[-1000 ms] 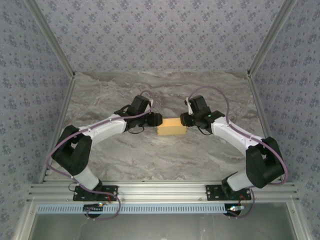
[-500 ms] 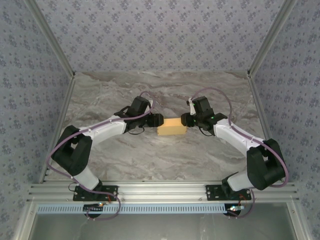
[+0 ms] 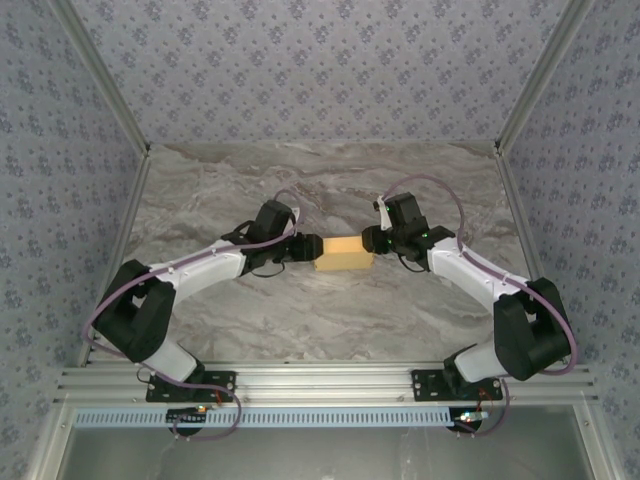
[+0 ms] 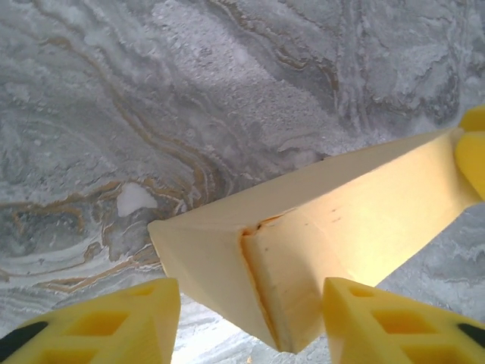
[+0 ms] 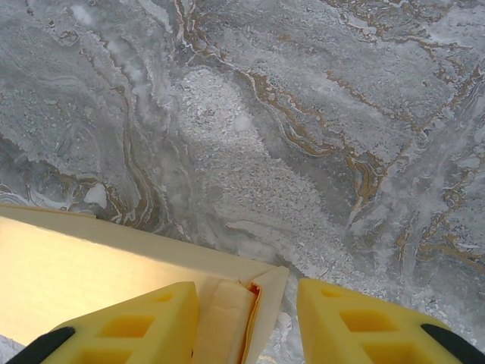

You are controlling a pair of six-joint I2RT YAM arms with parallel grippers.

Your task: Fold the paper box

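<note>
Paper box [image 3: 342, 253] lies on the marbled surface [image 3: 250, 320], long side running left to right. Pale yellow card, standing up as a rectangular body, not a flat sheet.

Left tool [image 3: 311, 247] is at the box's left end. Seen from its wrist, both fingers [image 4: 114, 322] are apart with the box end between them. A strip of bare surface shows between one finger and the card. The other finger is just beside the end face or touching it; can't tell which. Not clamped, as far as I can see.

Right tool [image 3: 371, 240] is at the box's right end. From its wrist, the fingers are apart with the box corner between them. One finger overlaps the card's edge, and the other has surface showing between it and the corner. No grip here either, by the look of it.

Progress, my reading:
- Side walls are up and the body is formed.
- Left end flap [image 4: 288, 273] looks folded across the opening, with an orange crease along its edge.
- Right end flap [image 5: 227, 318] looks turned in but gapes a little at the corner, not seated flush.
- What's left seems to be pressing both ends home. Whether any tab is locked, I can't see.
</note>
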